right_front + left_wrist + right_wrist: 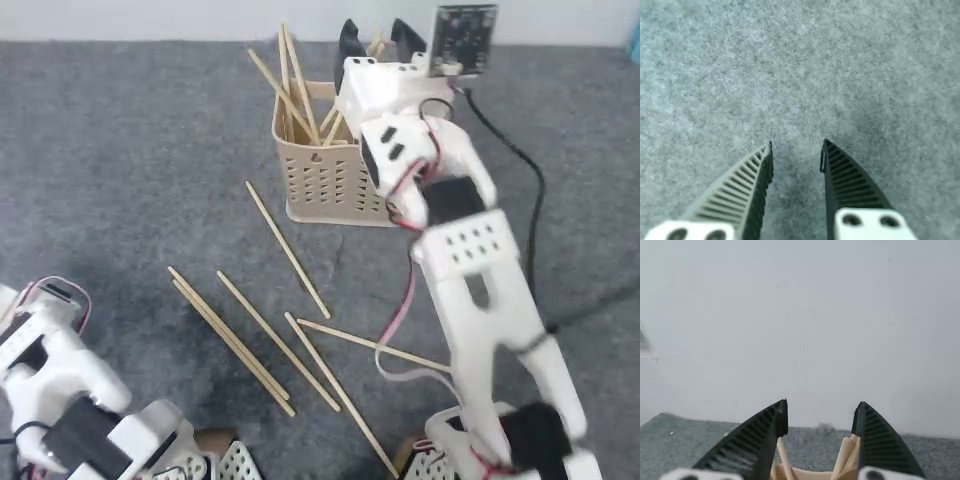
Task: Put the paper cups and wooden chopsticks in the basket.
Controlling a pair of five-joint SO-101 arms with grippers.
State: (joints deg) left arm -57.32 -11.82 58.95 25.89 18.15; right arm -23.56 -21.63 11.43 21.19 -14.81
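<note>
The right arm [470, 250] hides the right side of the basket [325, 180]; the left arm [55, 375] runs off the near-left edge.

A: Beige basket [325, 185], walls patterned with rows of small slots.
B: Noted. The chopsticks [287, 250] in it and in front of it are pale bare wood, unmarked.
A: The surface [120, 150] under the basket is mottled grey with a fine fleck.
B: The right arm [470, 270] over the basket is white with a red wire [409, 295]. The left arm [50, 390] is white too. Both sets of jaws are black and ribbed.
A: The wall [800, 315] behind the basket is plain white.
</note>
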